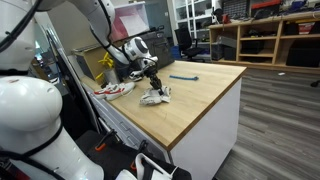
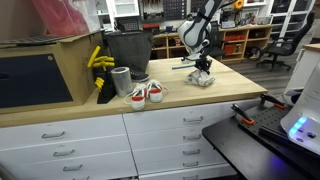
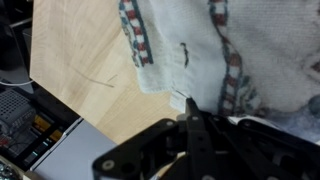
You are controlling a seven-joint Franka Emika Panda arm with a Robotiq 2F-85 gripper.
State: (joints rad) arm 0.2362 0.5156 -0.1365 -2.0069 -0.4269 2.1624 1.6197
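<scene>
A crumpled white cloth (image 1: pixel 156 97) (image 2: pixel 204 80) with red-and-green checked stripes lies on the wooden tabletop (image 1: pixel 200 95) (image 2: pixel 190 95). My gripper (image 1: pixel 152 82) (image 2: pixel 203 68) comes down onto it from above. In the wrist view the cloth (image 3: pixel 190 40) fills the upper part of the picture. There the gripper (image 3: pixel 190 112) has its dark fingers (image 3: pixel 192 128) pressed together at the cloth's near edge, with a small fold of fabric pinched at the tip. The black gripper body hides the cloth beneath it.
A pair of red-and-white shoes (image 1: pixel 115 89) (image 2: pixel 147 94) sits near the table's edge. A blue tool (image 1: pixel 184 77) lies beyond the cloth. A grey cup (image 2: pixel 121 82), a black bin (image 2: pixel 127 52) and yellow items (image 2: pixel 99 60) stand by a brown box (image 2: pixel 45 65).
</scene>
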